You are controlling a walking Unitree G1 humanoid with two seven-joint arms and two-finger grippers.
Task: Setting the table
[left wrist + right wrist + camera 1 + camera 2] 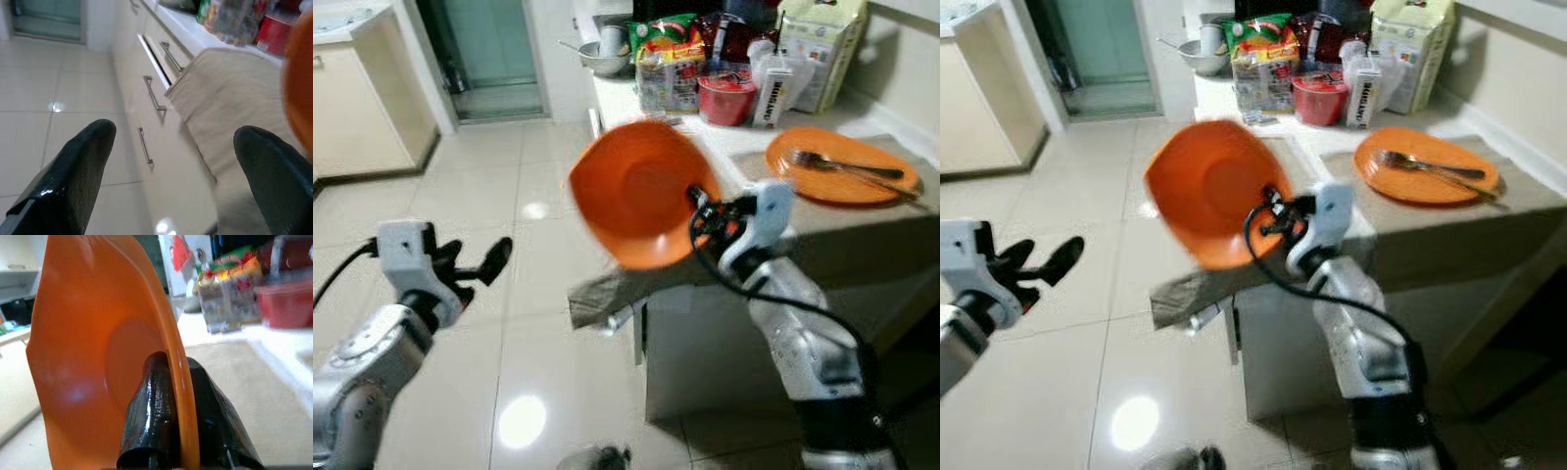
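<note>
Right gripper [703,211] fingers pinch the rim of an orange bowl [636,191] held tilted mid-frame off the table [862,230] edge, left gripper [475,264] spread empty lower left; level the bowl before setting it beside the plate [842,164].

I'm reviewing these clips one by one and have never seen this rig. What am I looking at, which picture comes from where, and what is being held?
It is a walking humanoid robot with two silver arms, each ending in two black fingers. The two wide pictures come from cameras in its head, looking down; the two close ones come from cameras on its wrists.

The right gripper pinches the rim of an orange bowl, held tilted in the air beside the counter; the right wrist view shows its fingers on either side of the rim. The left gripper is open and holds nothing, over the tiled floor.

On the counter, a beige cloth carries an orange plate with a fork on it. Food packets and a red container stand behind.
</note>
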